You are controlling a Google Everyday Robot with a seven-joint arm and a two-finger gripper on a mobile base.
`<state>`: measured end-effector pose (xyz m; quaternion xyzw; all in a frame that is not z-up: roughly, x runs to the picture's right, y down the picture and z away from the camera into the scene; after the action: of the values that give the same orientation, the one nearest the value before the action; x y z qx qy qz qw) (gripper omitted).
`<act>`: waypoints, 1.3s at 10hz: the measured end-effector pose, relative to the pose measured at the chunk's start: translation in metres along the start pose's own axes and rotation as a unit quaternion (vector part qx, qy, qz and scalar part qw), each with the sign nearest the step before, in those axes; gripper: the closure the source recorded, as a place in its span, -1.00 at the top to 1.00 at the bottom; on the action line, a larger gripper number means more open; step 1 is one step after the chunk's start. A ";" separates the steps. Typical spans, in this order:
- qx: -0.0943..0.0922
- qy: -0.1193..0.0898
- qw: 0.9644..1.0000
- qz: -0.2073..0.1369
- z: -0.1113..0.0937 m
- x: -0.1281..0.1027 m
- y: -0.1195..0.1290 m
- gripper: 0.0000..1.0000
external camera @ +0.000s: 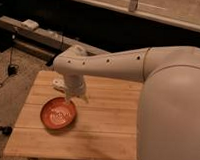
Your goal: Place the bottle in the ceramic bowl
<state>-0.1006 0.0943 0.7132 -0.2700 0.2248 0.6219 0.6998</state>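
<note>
White robot arm (119,63) reaches in from 3 o'clock, wrist (73,81) bent down. Its gripper (75,97) hangs over light wooden slatted table (109,127), just off 1 o'clock rim of round shallow orange-red ceramic bowl (58,114). Can't tell if gripper is spread or closed. Small whitish bottle (58,84) is on table at bowl's 12 o'clock, apart from bowl, just beside wrist and partly hidden by it. Bowl has pale markings inside.

The single camera sits high behind the gripper (75,97), close, looking down the arm (114,65) onto the table (106,122) beneath it.
</note>
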 end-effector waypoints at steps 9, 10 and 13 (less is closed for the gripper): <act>0.031 0.021 0.974 -0.223 0.048 -0.114 0.017 0.30; 0.033 0.024 0.973 -0.227 0.054 -0.122 0.017 0.30; 0.045 0.028 0.967 -0.248 0.068 -0.155 0.027 0.30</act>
<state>-0.1485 0.0252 0.8623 -0.3029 0.1980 0.4108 0.8369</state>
